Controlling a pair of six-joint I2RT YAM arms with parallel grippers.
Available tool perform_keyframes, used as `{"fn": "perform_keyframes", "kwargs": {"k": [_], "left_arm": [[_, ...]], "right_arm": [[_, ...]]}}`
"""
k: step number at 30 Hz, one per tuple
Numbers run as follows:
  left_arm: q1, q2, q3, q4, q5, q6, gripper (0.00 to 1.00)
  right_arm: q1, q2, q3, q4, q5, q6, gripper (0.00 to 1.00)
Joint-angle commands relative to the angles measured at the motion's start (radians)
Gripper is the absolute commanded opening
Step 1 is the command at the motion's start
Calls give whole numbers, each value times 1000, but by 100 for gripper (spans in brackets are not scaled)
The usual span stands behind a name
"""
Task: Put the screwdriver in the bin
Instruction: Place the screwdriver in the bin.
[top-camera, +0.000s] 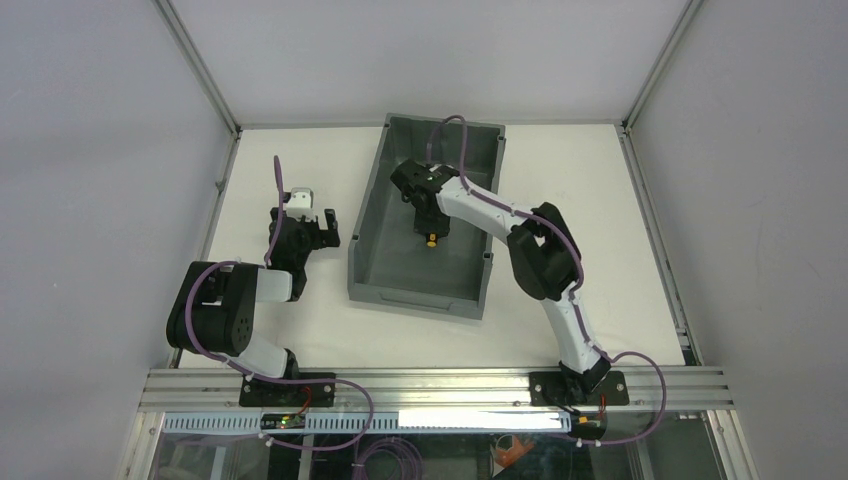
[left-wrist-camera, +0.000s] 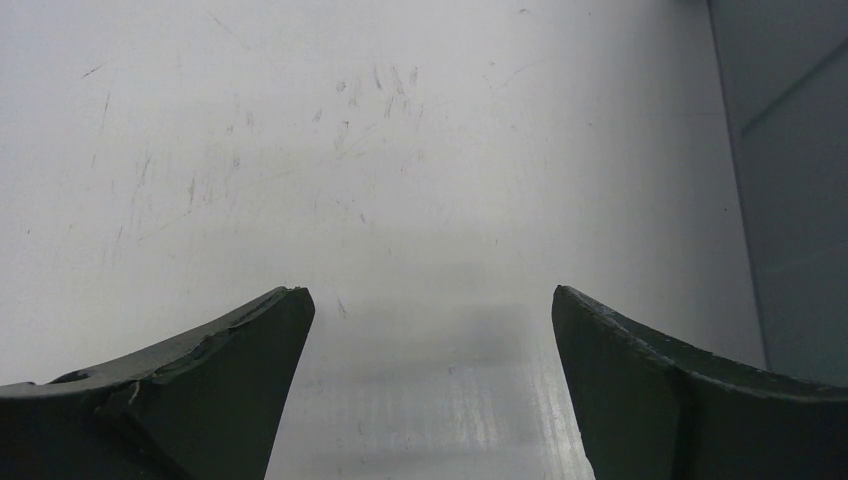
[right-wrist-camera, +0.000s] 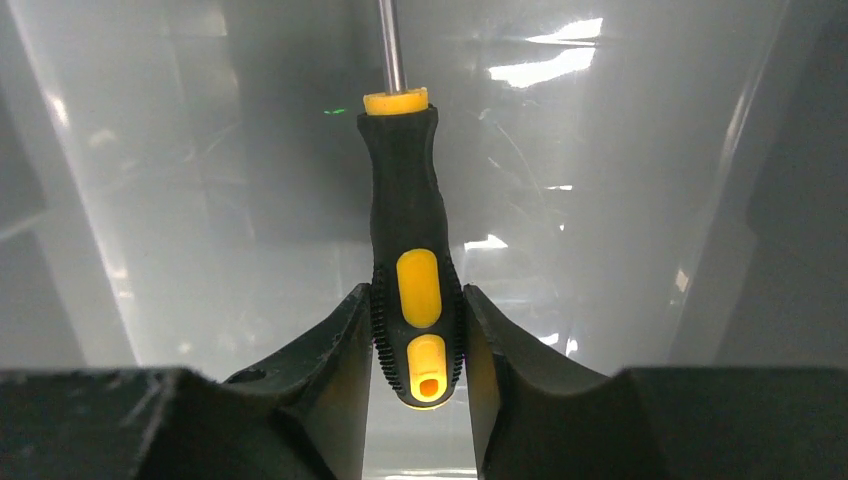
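Right gripper (right-wrist-camera: 415, 300) clamped on the screwdriver (right-wrist-camera: 404, 220) within the walls of the bin (top-camera: 366, 245).
Its two fingers squeeze the ribbed black butt of the handle. The yellow inserts face the wrist camera, and the thin shaft points away toward the grey floor. The left gripper (left-wrist-camera: 430, 298) hangs over the scuffed white table (left-wrist-camera: 300, 150) beside the bin, jaws wide apart and empty.
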Motion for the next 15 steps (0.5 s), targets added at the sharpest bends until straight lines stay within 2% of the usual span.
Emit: {"fn": "perform_keyframes", "kwargs": {"k": [1,8,13,15], "left_arm": [[11,-29,1,28,15,-8,99],[11,-30,1,28,16,-8,99],[11,-29,1,28,15,-7,99],[11,-29,1,28,15,-8,99]], "right_arm": [[-9,23,-2,69,-3,35,0],[-19,53,-13,75,-25,44,0],[-26,64,-19,75,-58,46,15],[-25,63,-24,74,-61,47,25]]}}
